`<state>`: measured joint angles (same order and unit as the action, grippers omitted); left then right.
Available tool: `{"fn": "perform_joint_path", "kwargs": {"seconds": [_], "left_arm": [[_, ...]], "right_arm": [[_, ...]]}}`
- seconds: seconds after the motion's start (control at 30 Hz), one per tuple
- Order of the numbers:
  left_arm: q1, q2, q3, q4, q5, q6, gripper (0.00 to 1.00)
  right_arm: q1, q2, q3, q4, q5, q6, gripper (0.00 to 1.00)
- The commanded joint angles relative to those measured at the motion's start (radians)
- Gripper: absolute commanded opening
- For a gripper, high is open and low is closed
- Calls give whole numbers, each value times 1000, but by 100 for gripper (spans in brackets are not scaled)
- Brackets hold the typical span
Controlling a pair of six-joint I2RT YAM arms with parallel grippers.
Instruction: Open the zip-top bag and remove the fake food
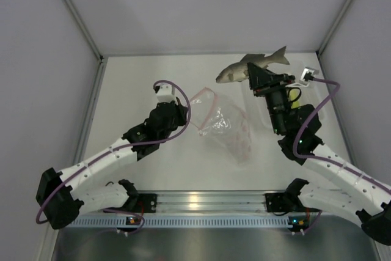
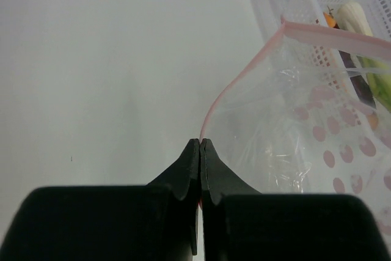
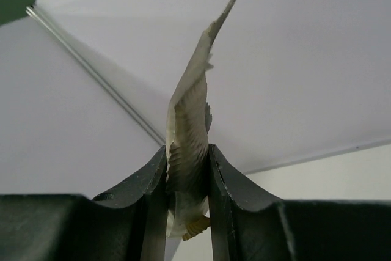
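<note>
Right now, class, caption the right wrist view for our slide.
Right fingers pinch the silver-grey toy fish, seen edge-on against white walls.

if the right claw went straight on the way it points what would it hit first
Nothing shows ahead of the right claw but the fish it grips. The way looks free up to the white wall panel, which the fish's tail would probably touch first; depth is unclear.

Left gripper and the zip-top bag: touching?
Touching. The left wrist view shows the left gripper shut on the zip-top bag at its pink edge, which emerges from between the closed fingertips.
</note>
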<state>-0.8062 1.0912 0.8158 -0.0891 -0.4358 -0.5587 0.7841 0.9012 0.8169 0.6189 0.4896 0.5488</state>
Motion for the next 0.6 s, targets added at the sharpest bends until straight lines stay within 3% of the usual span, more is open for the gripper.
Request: {"fn": "perform_joint_path", "kwargs": {"seconds": [0.0,0.07,0.2,0.33,0.4,0.47,0.57], "left_arm": [[7,-16,36,-15,-55,-15,0],[15,-37,48,-47,-81,-6,0],[56,-82,75,-103,-104,25,0],[120,-103,128,-173,-104,72,0],[154,-106,166,-216,-101,89,0],[176,-114,190,-233,-90,111,0],[209,-116,236,-274,-61,131,0]], "right_arm": [[-25,5,67,-124,-5,-100,0],[-46,27,135,-374,-34,-198,0],[-288,125,231,-684,-206,-237,0],[-469,215,237,-814,-247,-331,0],[-534,292,269,-872,-198,-369,0],[-562,396,307,-906,-123,-415,0],[-600,545,419,-987,-130,-455,0]]}}
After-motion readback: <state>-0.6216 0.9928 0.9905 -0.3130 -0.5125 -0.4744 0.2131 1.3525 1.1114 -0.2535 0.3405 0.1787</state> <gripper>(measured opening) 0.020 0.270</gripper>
